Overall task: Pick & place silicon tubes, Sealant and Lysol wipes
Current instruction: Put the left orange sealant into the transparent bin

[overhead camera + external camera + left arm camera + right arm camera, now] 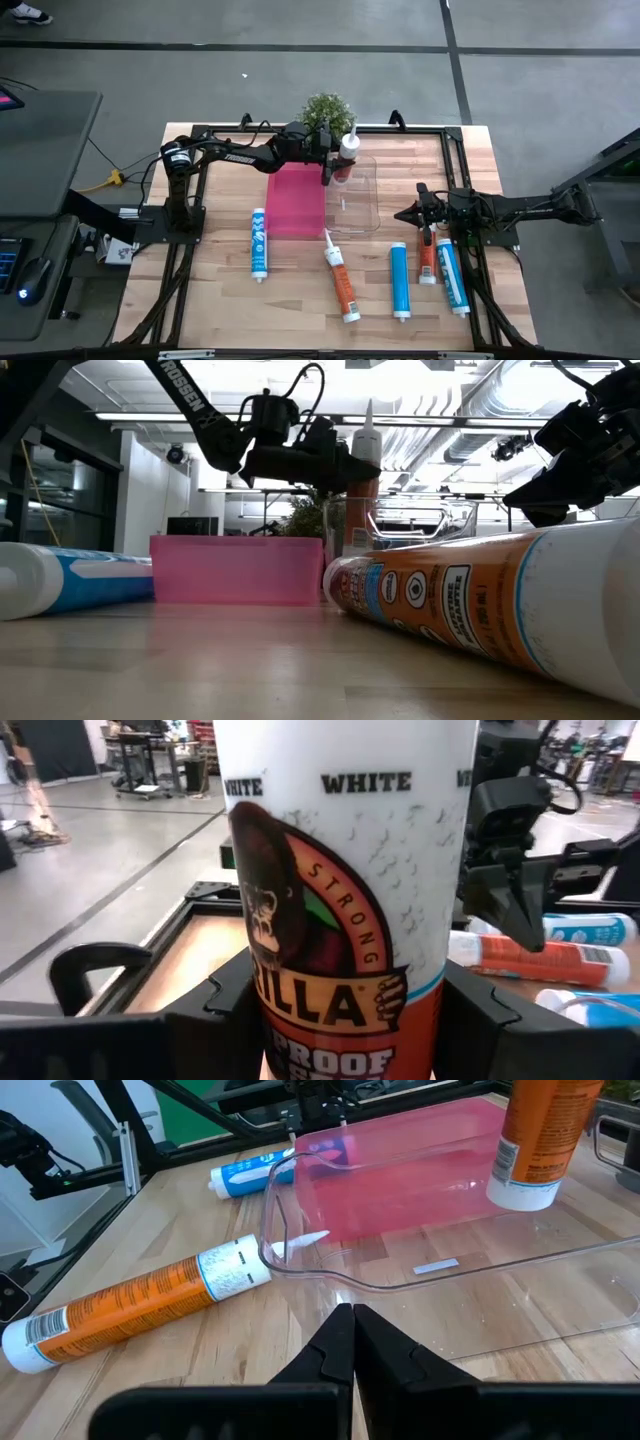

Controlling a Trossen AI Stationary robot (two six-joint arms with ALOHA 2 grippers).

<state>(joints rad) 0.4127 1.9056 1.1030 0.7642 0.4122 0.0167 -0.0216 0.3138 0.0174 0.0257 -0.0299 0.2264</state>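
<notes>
An orange-and-white sealant tube (362,480) stands upright, white nozzle up, over the clear bin (362,205), with my left gripper (335,158) shut on it. A pink bin (297,200) sits against the clear bin's left side. Several more tubes lie flat on the wood: a blue one (258,243) at left, an orange one (342,282) in the middle, blue (400,282), orange (427,262) and blue (453,278) ones at right. My right gripper (405,214) hovers shut, right of the clear bin. No wipes show. My left gripper pinches the tube's round body (350,970) between its two fingers (215,1010), on its upper part below the nozzle end. The fingers come level from the table's left and lie across the tube. The tube hangs upright, and its flat lower end (525,1192) stays clear of the bin's floor.
A small potted plant (327,110) stands at the far edge behind the bins. Dark frame rails (445,150) run along the table's sides. Bare wood lies near the front edge, left of the blue tube.
</notes>
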